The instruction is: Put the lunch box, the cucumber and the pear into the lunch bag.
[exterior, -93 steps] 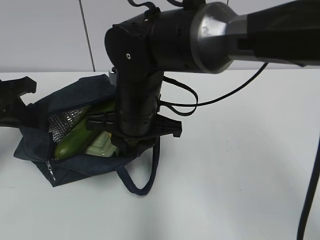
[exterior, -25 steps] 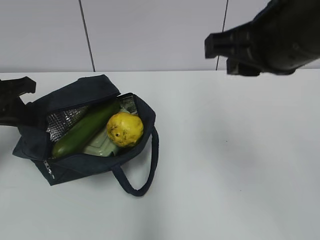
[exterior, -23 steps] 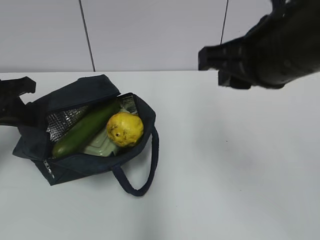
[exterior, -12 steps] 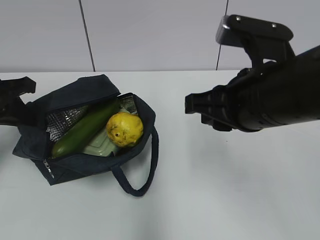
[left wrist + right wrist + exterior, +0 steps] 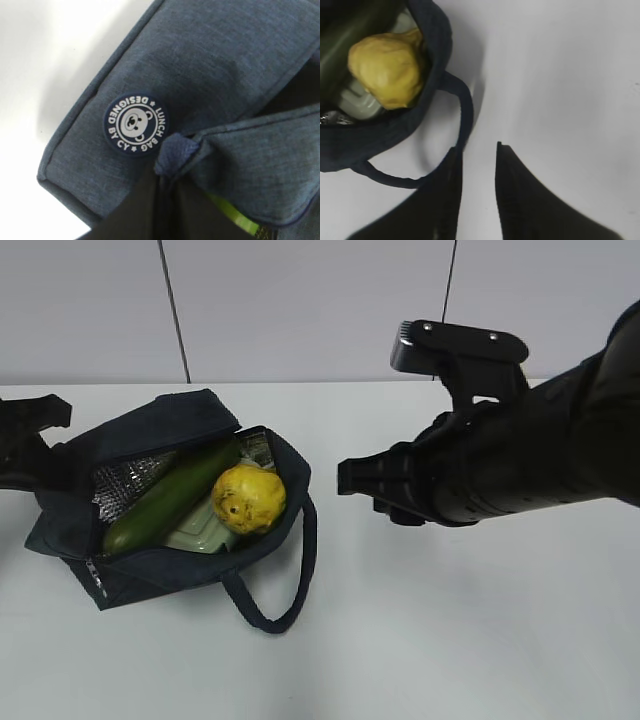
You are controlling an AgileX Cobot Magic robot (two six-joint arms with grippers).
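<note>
navy lunch bag (image 5: 160, 515) lies left of our empty, slightly parted right gripper (image 5: 477, 155), its far end pinched by our closed left gripper (image 5: 25, 440).

lunch box (image 5: 200, 530) mostly hidden under pear (image 5: 249, 498), cucumber (image 5: 168, 498)

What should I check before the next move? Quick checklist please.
1. Pear inside the lunch bag: ok, it rests on top of the lunch box.
2. Cucumber inside the bag: ok, lying beside the pear.
3. Right end effector empty: ok, jaws apart above the bare table, holding nothing.
4. Left end effector gripping the bag's edge: cannot tell, though its wrist view shows bag fabric up close.
5. Strap handle clear of the right end effector: ok in the exterior view.
</note>
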